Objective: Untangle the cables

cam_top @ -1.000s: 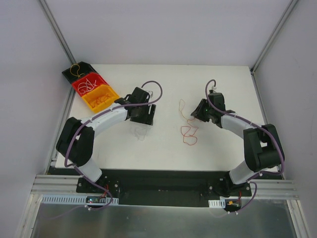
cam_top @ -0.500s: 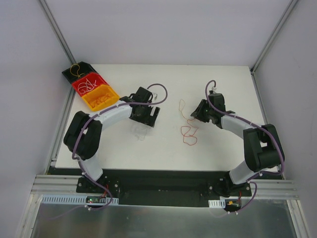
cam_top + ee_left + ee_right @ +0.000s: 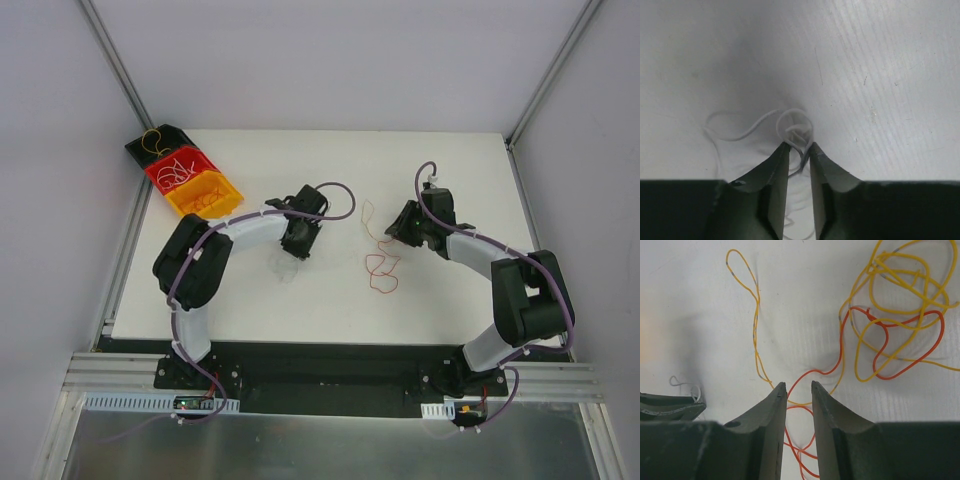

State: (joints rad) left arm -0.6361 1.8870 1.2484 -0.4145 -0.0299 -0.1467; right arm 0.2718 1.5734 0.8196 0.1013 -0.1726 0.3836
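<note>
A white cable (image 3: 795, 109) lies curled on the white table, faint in the top view (image 3: 285, 268). My left gripper (image 3: 799, 145) is down on it, and its jaws have come close together with the white loop pinched between the tips; from above this gripper (image 3: 296, 247) sits left of centre. A red cable (image 3: 941, 327) and a yellow cable (image 3: 756, 320) lie tangled together mid-table (image 3: 382, 272). My right gripper (image 3: 796, 384) hovers over their crossing strands with a narrow gap between its jaws, holding nothing. From above the right gripper (image 3: 397, 232) is just right of that tangle.
Three bins stand in a row at the table's far left corner: black (image 3: 158, 140), red (image 3: 180, 168) and orange-yellow (image 3: 203, 195), each with more thin cables inside. Thick purple arm cables arch over both wrists.
The left arm has come down, and its wide-open jaws have closed down on the white cable. The right arm and the red and yellow tangle have not moved.
</note>
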